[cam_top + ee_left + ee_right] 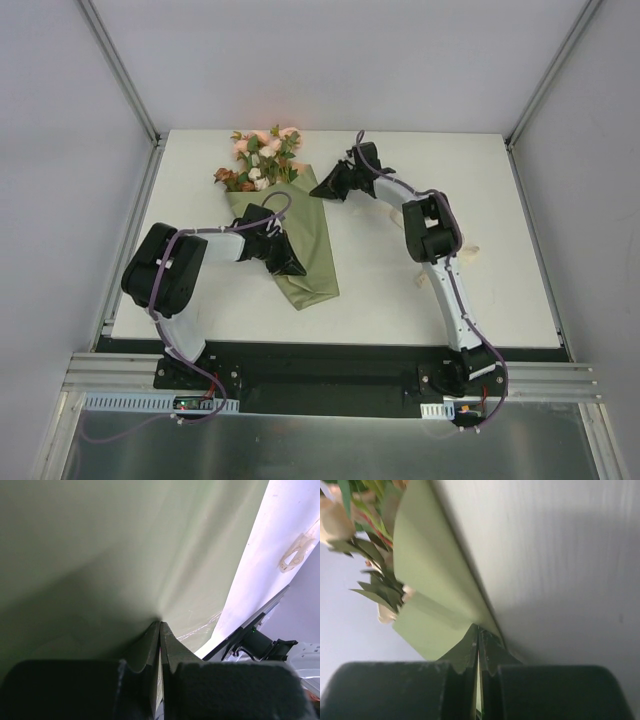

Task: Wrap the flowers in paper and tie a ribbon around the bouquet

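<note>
Flowers (262, 155) poke from folded green paper (320, 250) on table (380, 280). Left gripper (290, 265) clamps paper mid-sheet, jaws closed. Right gripper (320, 189) clamps its upper corner, closed.

The top camera hangs high up, behind the two black and white robot arms (440, 240). It looks down on the whole flat white table (400, 290) from far off. In that view the arms are bolted on at 6 o'clock, and the small pink and white cloth roses (262, 155) lie at 11 o'clock.

The left wrist camera sits right behind the left gripper (160, 630) and looks along its fingers. It is so close that the olive-green paper sheet (100, 555) nearly fills the view.

The right wrist camera sits the same way behind the right gripper (478, 632), also very close, with the roses at 10 o'clock.

All three views share the paper. The top and right wrist views share the roses.
</note>
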`<state>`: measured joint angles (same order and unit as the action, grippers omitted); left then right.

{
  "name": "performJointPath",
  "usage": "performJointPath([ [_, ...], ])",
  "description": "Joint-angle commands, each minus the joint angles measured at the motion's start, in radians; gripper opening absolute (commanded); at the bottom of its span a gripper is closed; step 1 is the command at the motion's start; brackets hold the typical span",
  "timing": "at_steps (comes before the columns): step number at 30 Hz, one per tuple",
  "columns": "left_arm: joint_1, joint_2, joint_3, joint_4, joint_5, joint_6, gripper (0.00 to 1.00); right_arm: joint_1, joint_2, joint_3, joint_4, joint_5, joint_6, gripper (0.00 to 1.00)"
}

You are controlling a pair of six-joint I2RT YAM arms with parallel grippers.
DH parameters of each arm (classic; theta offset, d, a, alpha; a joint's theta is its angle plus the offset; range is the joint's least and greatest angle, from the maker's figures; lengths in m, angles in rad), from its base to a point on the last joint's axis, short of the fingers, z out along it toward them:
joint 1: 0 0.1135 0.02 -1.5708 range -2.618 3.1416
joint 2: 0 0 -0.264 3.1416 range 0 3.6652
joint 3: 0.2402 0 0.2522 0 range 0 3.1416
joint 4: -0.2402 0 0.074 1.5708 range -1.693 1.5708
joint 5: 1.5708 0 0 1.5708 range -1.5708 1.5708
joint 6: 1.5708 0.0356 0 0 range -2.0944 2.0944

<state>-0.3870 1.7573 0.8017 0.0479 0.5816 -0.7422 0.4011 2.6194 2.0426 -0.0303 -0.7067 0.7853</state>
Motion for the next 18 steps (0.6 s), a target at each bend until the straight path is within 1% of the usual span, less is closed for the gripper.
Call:
performJointPath([
  [1, -0.007, -0.025, -0.039, -0.115, -0.068, 0.053, 0.0, -0.01, 0.112, 0.261, -0.235, 0.098, 0.066, 0.01],
  [3, -0.009, -0.03, -0.041, -0.118, -0.066, 0.053, 0.0, -0.018, 0.163, 0.315, -0.243, 0.099, 0.113, 0.01],
  [4, -0.009, -0.032, -0.042, -0.12, -0.066, 0.053, 0.0, -0.019, 0.175, 0.368, -0.247, 0.11, 0.124, 0.0],
  [7, -0.01, -0.036, -0.05, -0.125, -0.068, 0.049, 0.0, -0.024, 0.229, 0.457, -0.255, 0.144, 0.158, 0.01],
  [11, -0.012, -0.033, -0.056, -0.125, -0.068, 0.044, 0.0, -0.038, 0.258, 0.488, -0.201, 0.197, 0.195, 0.0],
  [13, -0.013, -0.022, -0.053, -0.125, -0.062, 0.044, 0.0, -0.051, 0.286, 0.499, -0.102, 0.23, 0.195, 0.0],
  [14, -0.013, -0.006, -0.052, -0.125, -0.059, 0.044, 0.0, -0.054, 0.303, 0.534, -0.036, 0.24, 0.172, 0.0],
  [15, -0.013, 0.002, -0.05, -0.125, -0.058, 0.046, 0.0, -0.059, 0.316, 0.572, -0.046, 0.254, 0.132, 0.0],
  [16, -0.013, 0.01, -0.049, -0.123, -0.072, 0.05, 0.0, -0.07, 0.306, 0.574, -0.054, 0.242, 0.05, 0.0],
  [17, -0.012, 0.019, -0.05, -0.125, -0.075, 0.053, 0.0, -0.076, 0.272, 0.542, -0.012, 0.216, 0.019, 0.0],
  [18, -0.012, 0.022, -0.05, -0.123, -0.077, 0.058, 0.0, -0.082, 0.23, 0.421, -0.002, 0.169, -0.015, 0.0],
])
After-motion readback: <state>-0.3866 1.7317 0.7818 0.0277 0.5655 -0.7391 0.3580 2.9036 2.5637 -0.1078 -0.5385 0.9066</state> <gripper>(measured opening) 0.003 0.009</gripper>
